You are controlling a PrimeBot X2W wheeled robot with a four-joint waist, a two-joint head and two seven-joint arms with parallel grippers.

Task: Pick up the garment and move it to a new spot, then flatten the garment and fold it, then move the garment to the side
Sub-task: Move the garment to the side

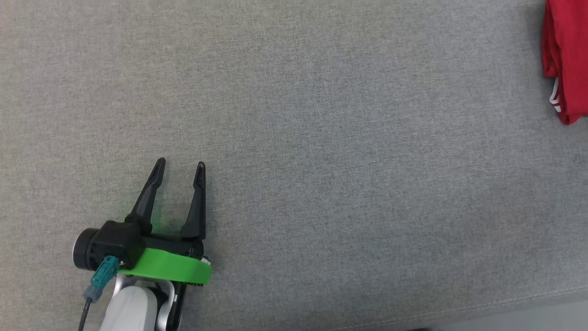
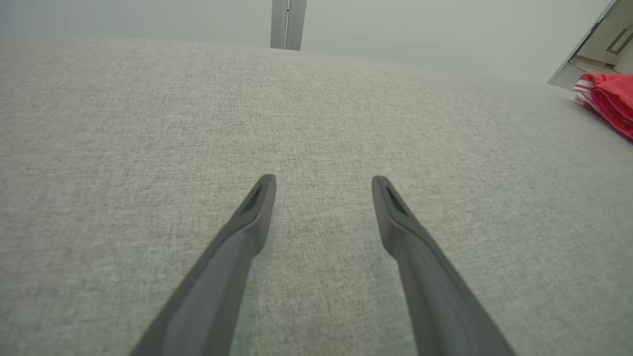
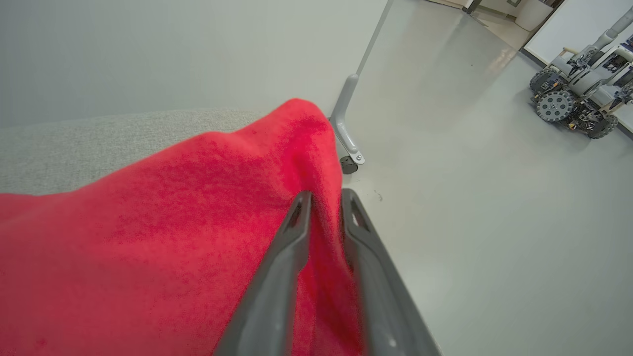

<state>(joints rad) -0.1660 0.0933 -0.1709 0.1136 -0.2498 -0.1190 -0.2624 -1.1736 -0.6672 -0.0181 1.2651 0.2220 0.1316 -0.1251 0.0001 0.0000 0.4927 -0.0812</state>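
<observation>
While the left pincer [image 1: 180, 162] gapes empty over the grey surface [image 1: 321, 138] in the head view, the red garment [image 1: 567, 59] sits at its far right edge; left wrist view, the same; right wrist view, the right pincer [image 3: 325, 194] clasps a fold, probably best released well inboard

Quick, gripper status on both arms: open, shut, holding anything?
Left gripper: open, holding nothing.
Right gripper: fingers narrowly apart with the red garment between them; whether it grips cannot be told.
</observation>
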